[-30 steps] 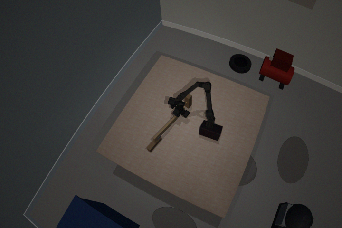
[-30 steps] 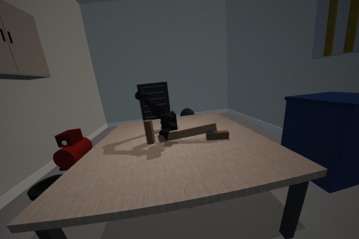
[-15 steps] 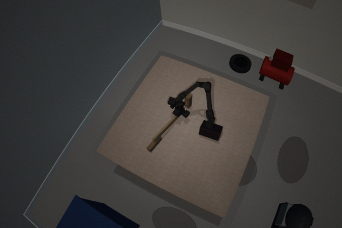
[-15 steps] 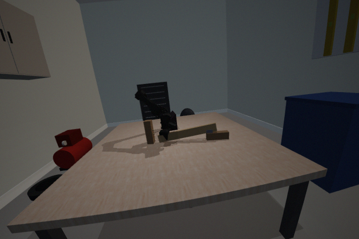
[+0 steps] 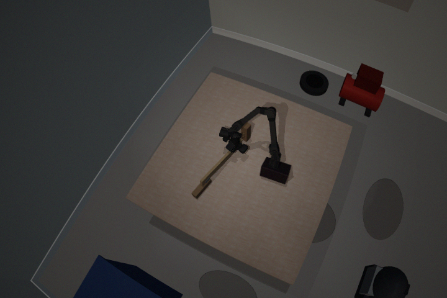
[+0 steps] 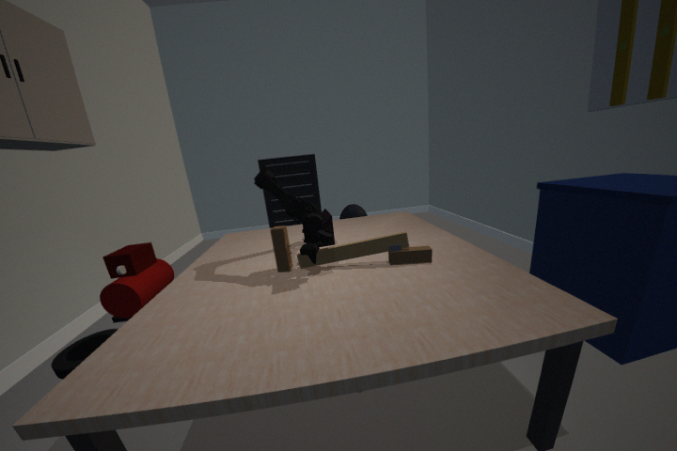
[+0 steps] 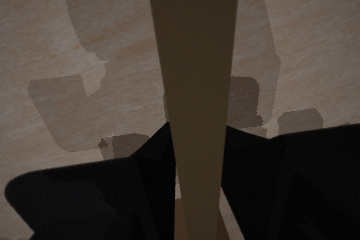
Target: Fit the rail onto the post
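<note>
The long wooden rail (image 5: 216, 166) (image 6: 360, 248) (image 7: 198, 75) slopes down from the bracket (image 6: 395, 248) on the low footboard block (image 5: 200, 190) (image 6: 414, 256) to its near end, low at the table. My gripper (image 5: 236, 148) (image 6: 308, 253) (image 7: 185, 125) is shut on the rail near that end, one finger on each side. The short post (image 5: 247, 131) (image 6: 280, 248) (image 7: 180, 222) stands upright just beyond the near end, with a gap between them. Its pegs are tiny in the top and exterior views and hidden in the wrist view. The holes in the rail's end are not visible.
The arm's dark base (image 5: 275, 171) stands on the wooden table (image 5: 252, 217) (image 6: 350, 329), to one side of the rail. The arm arches over from it, close above the post. A red compressor (image 5: 362, 92) (image 6: 136, 287), a tyre (image 5: 314, 82) and a blue cabinet (image 6: 616, 255) are off the table.
</note>
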